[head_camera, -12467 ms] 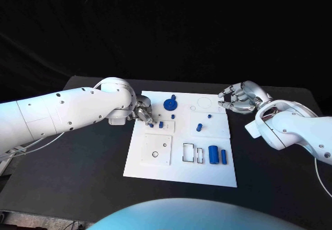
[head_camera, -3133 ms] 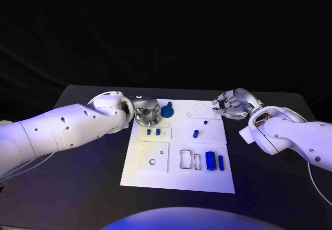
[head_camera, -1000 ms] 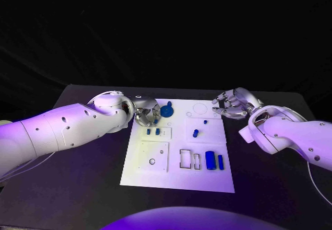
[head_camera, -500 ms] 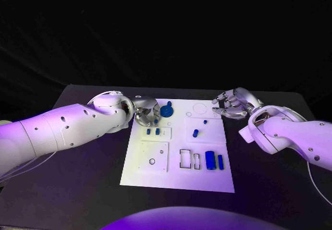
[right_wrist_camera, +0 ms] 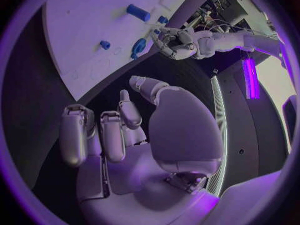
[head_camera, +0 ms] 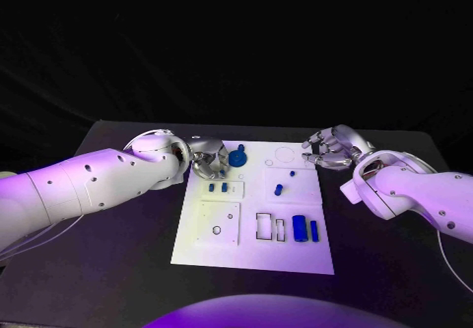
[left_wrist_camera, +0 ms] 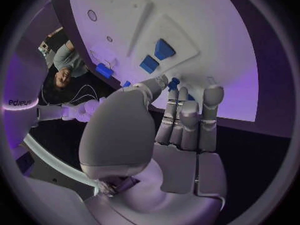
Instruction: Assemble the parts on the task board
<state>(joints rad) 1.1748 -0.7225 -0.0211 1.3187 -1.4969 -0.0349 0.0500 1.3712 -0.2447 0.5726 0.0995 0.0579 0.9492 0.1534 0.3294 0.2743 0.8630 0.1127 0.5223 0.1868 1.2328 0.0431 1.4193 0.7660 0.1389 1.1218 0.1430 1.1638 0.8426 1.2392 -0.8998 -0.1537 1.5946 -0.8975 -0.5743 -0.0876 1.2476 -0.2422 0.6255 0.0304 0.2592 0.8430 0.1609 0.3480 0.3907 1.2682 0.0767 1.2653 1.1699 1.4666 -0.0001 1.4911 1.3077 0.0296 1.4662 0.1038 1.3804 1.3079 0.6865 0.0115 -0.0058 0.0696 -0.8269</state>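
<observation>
Holding my left hand (head_camera: 207, 164) at the small blue peg beside the blue gear part (head_camera: 236, 158) at the task board (head_camera: 251, 256) far edge; whether the fingers actually clamp it, I cannot tell. Judged rigid, light, slippery; take it by the sides. Right hand (head_camera: 330, 149) curled, holding nothing.

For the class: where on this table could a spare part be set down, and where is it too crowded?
Free: the bare table left of the board, and the table right of the board. Crowded: the board's far left corner, where the left hand is at the small blue peg, and its far right corner by the right hand.
</observation>
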